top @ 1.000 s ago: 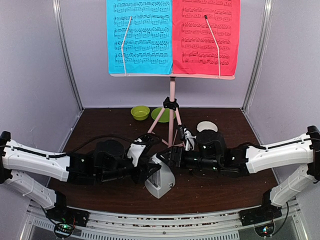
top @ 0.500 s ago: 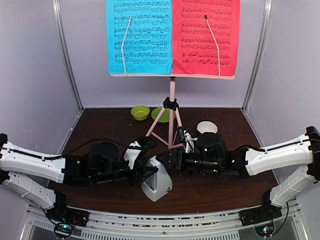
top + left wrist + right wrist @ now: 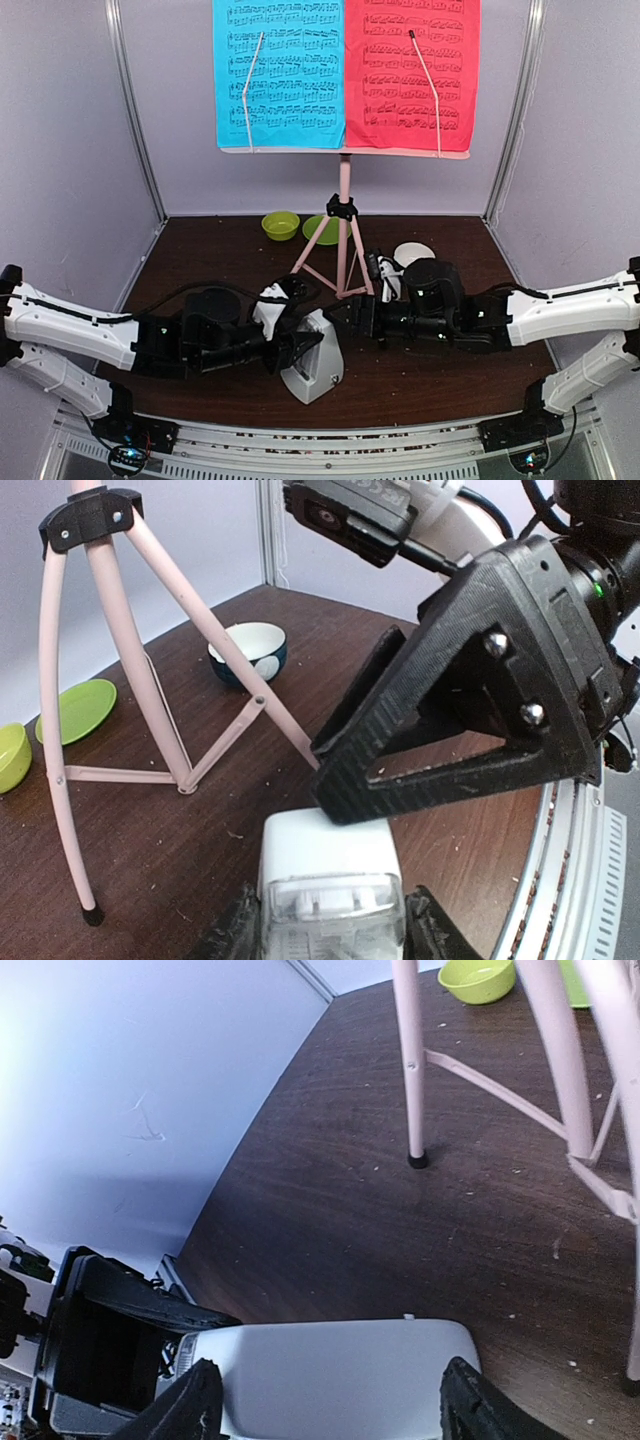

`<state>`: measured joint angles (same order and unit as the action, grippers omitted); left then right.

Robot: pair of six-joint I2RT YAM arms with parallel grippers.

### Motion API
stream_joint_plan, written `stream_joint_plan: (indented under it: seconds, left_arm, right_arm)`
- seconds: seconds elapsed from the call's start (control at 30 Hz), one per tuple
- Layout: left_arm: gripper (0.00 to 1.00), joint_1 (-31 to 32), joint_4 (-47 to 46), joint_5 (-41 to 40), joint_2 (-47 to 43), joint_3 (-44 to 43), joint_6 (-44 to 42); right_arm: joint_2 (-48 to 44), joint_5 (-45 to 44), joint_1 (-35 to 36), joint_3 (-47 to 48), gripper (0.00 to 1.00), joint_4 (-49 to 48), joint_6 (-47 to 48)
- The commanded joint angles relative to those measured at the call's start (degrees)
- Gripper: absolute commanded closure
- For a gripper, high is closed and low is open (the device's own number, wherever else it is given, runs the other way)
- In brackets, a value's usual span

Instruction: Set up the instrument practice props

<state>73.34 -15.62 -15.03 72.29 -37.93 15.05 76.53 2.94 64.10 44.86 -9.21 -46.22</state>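
Observation:
The pale pink music stand (image 3: 344, 200) stands at the back centre, with the blue sheet (image 3: 280, 70) and the red sheet (image 3: 410, 70) side by side on its desk. The white metronome (image 3: 318, 365) is at the front centre between both arms, tilted. My left gripper (image 3: 298, 350) is shut on its sides near the clear cover (image 3: 330, 900). My right gripper (image 3: 340, 318) is open wide over its white back (image 3: 320, 1370), and one black finger (image 3: 470, 710) touches its top edge.
A lime green bowl (image 3: 280, 225) and a lime plate (image 3: 320, 230) lie behind the stand's legs (image 3: 150, 680). A small white bowl (image 3: 414, 254) sits at the back right. The stand's feet are close behind both grippers. The metal rail runs along the near edge.
The metronome has shifted slightly left and toward the front with the left gripper. The right arm has drawn back a little to the right.

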Motion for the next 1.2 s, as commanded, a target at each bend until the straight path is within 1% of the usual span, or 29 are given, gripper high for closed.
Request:
stream_joint_plan:
  seconds: [0.0,0.23,0.37,0.43,0.47,0.5,0.6,0.7,0.83,0.93,1.1,1.17]
  left_arm:
    - [1.00,-0.04,-5.91,-2.61,4.51,-3.20,-0.94]
    - [1.00,-0.04,-10.48,-5.04,5.88,-5.92,-6.22]
    - [1.00,-0.04,-10.40,-4.33,6.58,-6.45,-7.24]
    - [1.00,-0.04,-10.20,-3.32,7.46,-6.03,-6.31]
    - [0.97,-0.05,-10.41,-2.92,7.80,-5.63,-5.60]
    - [0.92,-0.04,-10.66,-2.43,8.00,-5.21,-4.84]
    - [0.69,-0.04,-10.61,-2.02,7.47,-4.55,-3.12]
    - [0.58,-0.04,-9.27,-2.87,6.23,-4.59,-3.02]
    - [0.53,-0.04,-6.44,-3.54,4.92,-5.23,-3.98]
    - [0.47,-0.04,-3.91,-3.35,4.30,-5.57,-4.03]
    - [0.39,-0.11,-2.37,-3.78,2.70,-4.74,-3.69]
    - [0.38,-0.04,-1.86,-4.79,2.04,-4.47,-3.87]
  right_arm:
    - [-3.98,-4.38,-0.60,0.63,0.24,12.52,3.48]
    - [-9.92,-5.86,-1.68,1.35,0.21,15.18,4.07]
    - [-10.32,-5.49,-1.73,1.36,0.20,14.50,3.78]
    - [-9.75,-4.84,-1.76,1.44,0.20,13.40,3.21]
    - [-9.22,-4.09,-1.73,1.49,0.20,12.79,2.83]
    - [-8.27,-3.25,-1.71,1.60,0.20,11.97,2.47]
    - [-5.95,-1.67,-1.59,2.08,0.20,10.68,1.34]
    - [-4.43,-1.27,-1.60,1.80,0.21,9.42,0.38]
    - [-3.56,-0.88,-1.56,1.55,0.23,8.02,-0.60]
    - [-3.20,-0.78,-1.59,1.87,0.23,7.73,-0.71]
    - [-2.62,-0.63,-1.51,3.21,0.23,7.95,-0.57]
    - [-2.63,-0.95,-1.47,3.88,0.22,8.08,-0.33]
